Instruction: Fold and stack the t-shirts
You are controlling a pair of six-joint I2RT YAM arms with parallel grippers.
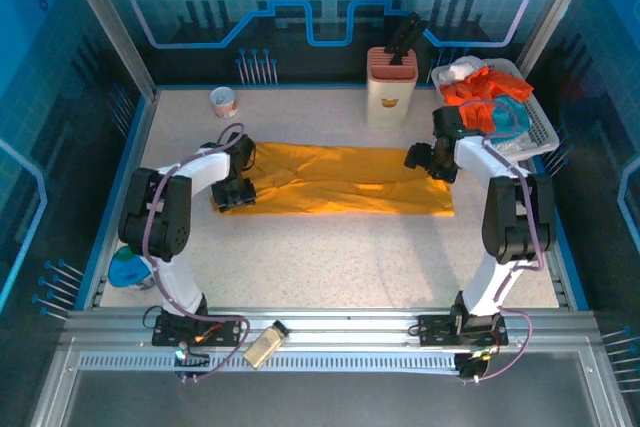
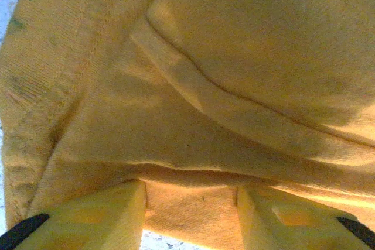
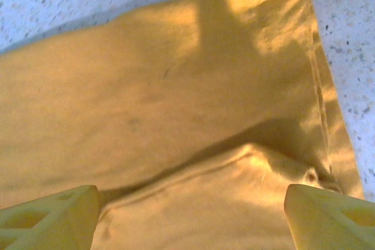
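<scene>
The golden-yellow t-shirt [image 1: 340,179] lies on the table as a long band folded lengthwise. My left gripper [image 1: 235,194] is down on its left end. In the left wrist view the left gripper [image 2: 191,215] is open, its fingers [image 2: 111,218] apart, with a cloth fold lying between them and a thick hem [image 2: 234,112] just ahead. My right gripper [image 1: 428,162] sits at the shirt's right end. The right gripper [image 3: 191,221] is wide open over a raised fold [image 3: 234,162]. Orange-red shirts [image 1: 478,87] and a teal shirt [image 1: 505,117] lie in the basket.
A white basket [image 1: 542,125] stands at the back right, beside a cream holder [image 1: 392,87] with a dark tool in it. A small cup [image 1: 223,100] is at the back left. A blue object [image 1: 128,267] sits at the left edge, and a bottle [image 1: 265,344] lies on the front rail.
</scene>
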